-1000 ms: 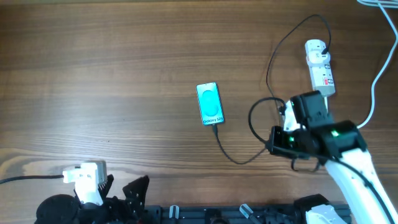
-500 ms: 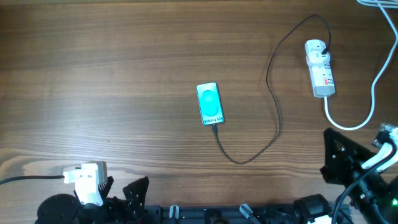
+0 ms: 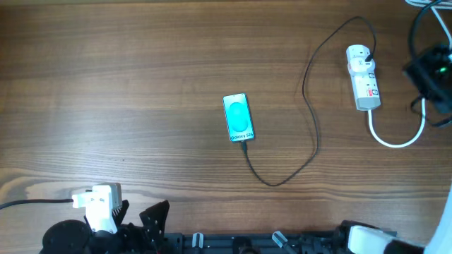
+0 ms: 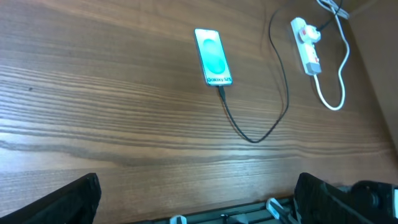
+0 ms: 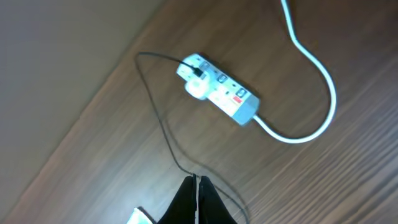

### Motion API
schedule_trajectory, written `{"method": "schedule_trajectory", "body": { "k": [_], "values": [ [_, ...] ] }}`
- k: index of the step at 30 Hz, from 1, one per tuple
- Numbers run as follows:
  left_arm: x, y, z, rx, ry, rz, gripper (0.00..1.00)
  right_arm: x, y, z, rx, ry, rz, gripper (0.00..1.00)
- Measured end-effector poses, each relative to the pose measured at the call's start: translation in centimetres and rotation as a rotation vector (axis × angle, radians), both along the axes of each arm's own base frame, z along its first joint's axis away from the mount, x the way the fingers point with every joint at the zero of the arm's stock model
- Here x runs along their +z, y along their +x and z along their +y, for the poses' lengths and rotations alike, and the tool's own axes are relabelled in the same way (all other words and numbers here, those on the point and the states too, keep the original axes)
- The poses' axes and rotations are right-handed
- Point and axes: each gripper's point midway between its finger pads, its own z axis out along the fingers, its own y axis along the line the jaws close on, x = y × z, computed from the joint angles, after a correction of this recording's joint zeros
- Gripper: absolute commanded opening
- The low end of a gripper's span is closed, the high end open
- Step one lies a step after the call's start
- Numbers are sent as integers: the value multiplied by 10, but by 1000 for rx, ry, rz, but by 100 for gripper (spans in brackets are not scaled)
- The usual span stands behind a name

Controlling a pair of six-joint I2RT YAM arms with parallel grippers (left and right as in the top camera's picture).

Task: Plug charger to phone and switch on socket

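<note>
The phone (image 3: 238,118) lies face up with a teal screen, mid table. The charger (image 3: 311,144), a thin black cable, runs from the phone's near edge in a loop up to the socket (image 3: 363,79), where its plug sits. My right gripper (image 3: 429,70) hangs blurred at the far right edge, right of the socket. In the right wrist view its fingers (image 5: 198,202) are shut and empty, above the cable (image 5: 166,142), with the socket (image 5: 219,89) ahead. My left gripper (image 4: 199,205) is open and empty at the near edge, far from the phone (image 4: 213,56).
A thicker white cable (image 3: 395,143) leaves the socket's near end and curves away to the back right; it also shows in the right wrist view (image 5: 314,93). A white block (image 3: 97,200) sits on the left arm at the near left edge.
My right arm left the black cable at mid right, swung down past the near right corner, then up to the far right edge beside the socket. The cable loop has not moved. The left arm has not moved.
</note>
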Motion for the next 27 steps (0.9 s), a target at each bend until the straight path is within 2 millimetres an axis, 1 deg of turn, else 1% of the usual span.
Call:
{"method": "schedule_trajectory", "body": {
  "k": [1, 3, 5, 6, 7, 9, 11, 12, 14, 17, 19, 21, 23, 26, 27],
  "values": [
    [0, 0, 0, 0, 0, 1, 100, -16, 8, -13, -12, 52, 38, 5],
    [0, 0, 0, 0, 0, 1, 100, -43, 24, -23, -1, 110, 102, 5],
    [0, 0, 0, 0, 0, 1, 100, -81, 42, -36, 10, 150, 193, 5],
    [0, 0, 0, 0, 0, 1, 100, -96, 51, -42, 11, 161, 221, 5],
    [0, 0, 0, 0, 0, 1, 100, -105, 61, -46, 19, 162, 222, 5],
    [0, 0, 0, 0, 0, 2, 100, -131, 79, -52, 33, 175, 251, 5],
    [0, 0, 0, 0, 0, 0, 100, -148, 93, -58, 32, 178, 255, 5],
    [0, 0, 0, 0, 0, 1, 100, -172, 104, -62, 30, 195, 282, 5],
    [0, 0, 0, 0, 0, 2, 100, -213, 116, -64, 34, 233, 336, 5],
    [0, 0, 0, 0, 0, 1, 100, -243, 128, -66, 33, 260, 354, 5],
    [0, 0, 0, 0, 0, 1, 100, -247, 138, -64, 25, 294, 320, 5],
    [0, 0, 0, 0, 0, 1, 100, -257, 144, -62, -15, 341, 312, 5],
    [0, 0, 0, 0, 0, 1, 100, -267, 144, -61, -29, 358, 325, 4],
    [0, 0, 0, 0, 0, 1, 100, -292, 144, -61, -55, 388, 366, 5],
    [0, 0, 0, 0, 0, 1, 100, -295, 145, -61, -57, 390, 368, 5]
  ]
}}
